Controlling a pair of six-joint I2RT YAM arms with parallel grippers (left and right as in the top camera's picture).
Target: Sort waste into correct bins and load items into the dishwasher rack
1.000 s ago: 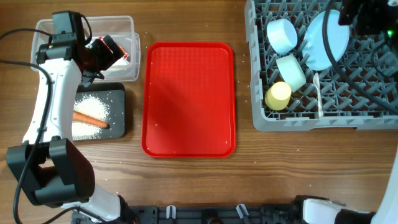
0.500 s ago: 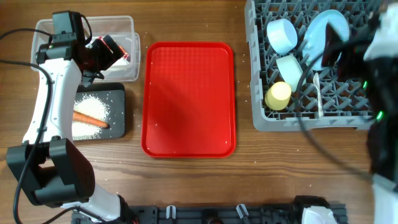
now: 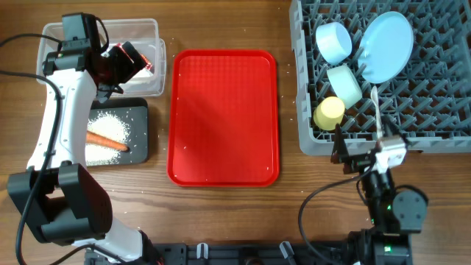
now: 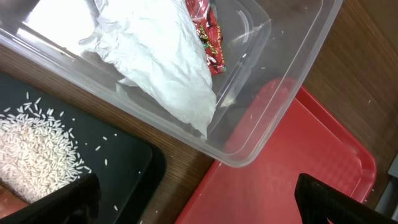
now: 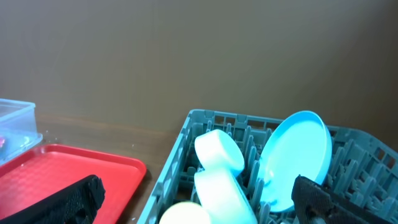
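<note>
My left gripper [image 3: 126,63] hangs open over the clear tub [image 3: 158,82], holding nothing. Seen from the left wrist, the crumpled napkin [image 4: 161,56] and the red wrapper [image 4: 208,31] lie inside the tub [image 4: 292,68]. On the black tray [image 3: 140,147] lie rice [image 3: 110,125] and the carrot [image 3: 107,141]. The dishwasher rack [image 3: 441,126] holds the plate [image 3: 386,46], the light blue bowl [image 3: 335,40], the pale green-white bowl [image 3: 344,85], the yellow cup [image 3: 329,112] and the spoon [image 3: 377,110]. My right gripper [image 3: 366,151] is open and empty, high above the rack's near edge.
A flat red tray [image 3: 224,118] lies between the bins and the rack, with a few stray rice grains on it and on the wood around it. The right wrist view looks along the rack rim [image 5: 186,134] towards a brown wall.
My right arm has pulled back from above the rack's far right corner to above the rack's near edge. The left arm has not moved.
</note>
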